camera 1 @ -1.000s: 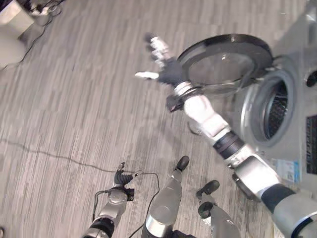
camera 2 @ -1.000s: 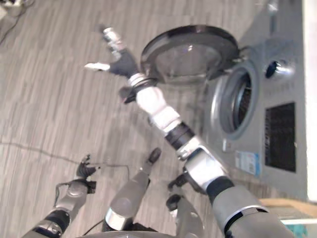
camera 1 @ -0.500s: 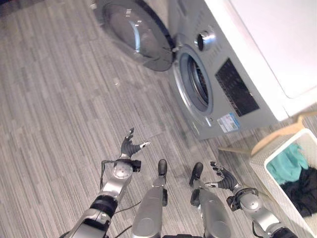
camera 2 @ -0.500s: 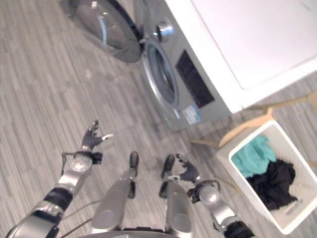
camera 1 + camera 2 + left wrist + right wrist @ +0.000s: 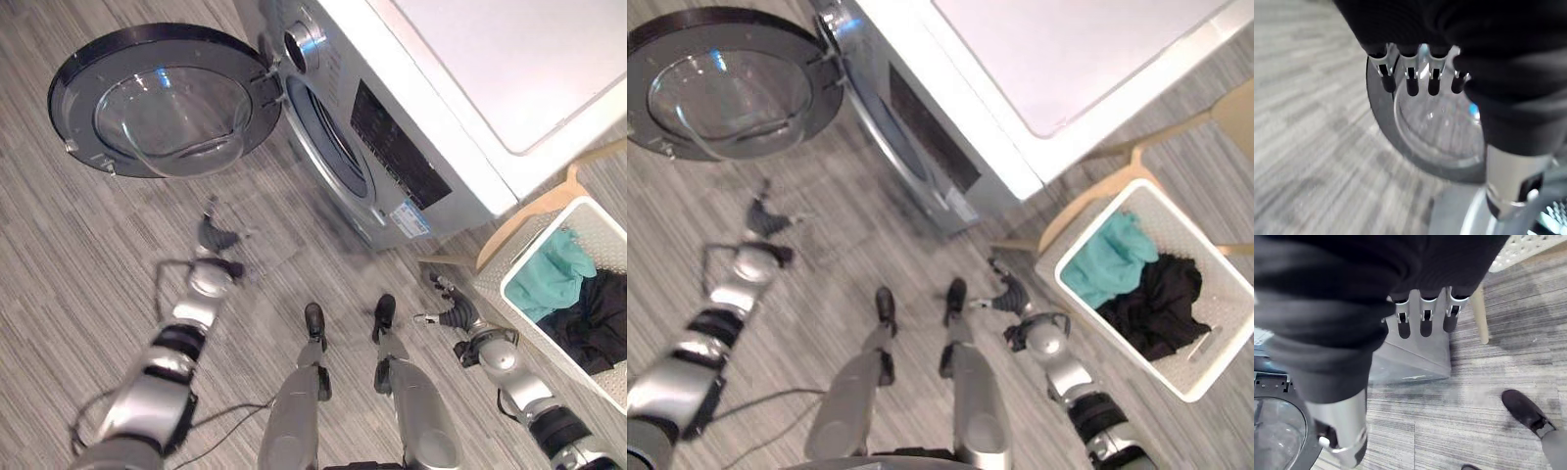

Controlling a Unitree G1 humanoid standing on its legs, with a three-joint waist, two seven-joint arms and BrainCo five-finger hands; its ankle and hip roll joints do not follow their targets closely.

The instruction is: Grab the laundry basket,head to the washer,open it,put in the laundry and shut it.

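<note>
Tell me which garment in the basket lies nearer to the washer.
The teal garment; the black one lies beyond it in the basket, farther from the washer.

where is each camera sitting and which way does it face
Left and right eye views: on the head, looking down at the floor; both share the washer, its open door, the laundry basket, left hand and right hand.
Left wrist view: behind the left hand, facing the door's glass.
Right wrist view: behind the right hand, facing the washer's base, with the basket's edge beyond.
</note>
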